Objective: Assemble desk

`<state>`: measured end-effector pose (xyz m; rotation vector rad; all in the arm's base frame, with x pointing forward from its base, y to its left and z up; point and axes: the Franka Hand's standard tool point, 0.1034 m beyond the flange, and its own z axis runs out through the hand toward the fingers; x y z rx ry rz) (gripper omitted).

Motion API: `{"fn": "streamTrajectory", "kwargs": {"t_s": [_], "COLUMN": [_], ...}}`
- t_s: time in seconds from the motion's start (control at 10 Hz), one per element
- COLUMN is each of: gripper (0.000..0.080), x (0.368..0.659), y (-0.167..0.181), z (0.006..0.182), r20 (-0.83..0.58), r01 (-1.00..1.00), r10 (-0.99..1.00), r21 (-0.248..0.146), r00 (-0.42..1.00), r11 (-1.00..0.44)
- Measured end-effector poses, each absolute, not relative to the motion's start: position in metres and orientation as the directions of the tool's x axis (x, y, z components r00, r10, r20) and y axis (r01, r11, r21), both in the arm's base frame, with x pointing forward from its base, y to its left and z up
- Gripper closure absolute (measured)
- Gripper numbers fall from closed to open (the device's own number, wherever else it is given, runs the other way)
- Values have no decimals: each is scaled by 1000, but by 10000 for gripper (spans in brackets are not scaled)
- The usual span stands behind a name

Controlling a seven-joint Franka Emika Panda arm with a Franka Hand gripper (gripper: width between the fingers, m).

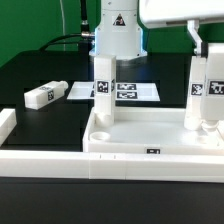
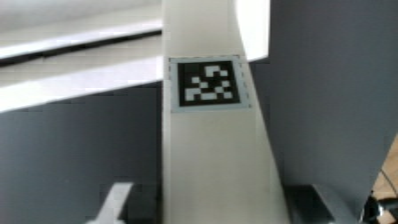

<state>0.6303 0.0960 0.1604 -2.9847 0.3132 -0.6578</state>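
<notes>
The tabletop (image 1: 150,128) lies clear between the two standing legs.

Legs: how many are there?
4 legs. One stands in the tabletop's far corner on the exterior view's left, one is upright in the gripper on its right, one stands in the far right corner, one lies on the table. Others may be hidden.

Bright even light, whites washed out against my dark table (image 1: 40,75), soft faint shadows, my wrist view hazy, tag (image 2: 210,83) on the leg (image 2: 214,160) blurred
</notes>
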Motion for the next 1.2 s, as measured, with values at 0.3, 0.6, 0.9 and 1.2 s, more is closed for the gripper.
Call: {"fn": "streamTrajectory", "kwargs": {"t_s": [0.3,0.6,0.9,1.2], "gripper": [506,506,506,506], "x": [634,625,626,626], "y": [97,117,110,111], "z": [160,153,159,157], "r20": [455,516,527,525], "r01": [-176,-117,-78,-76], "r10": [-208,-146,-98,-95], "r21": [-111,-89,-59,-57], "r00": [866,844,844,846], "r11": [-978,-989,-995,-995]}}
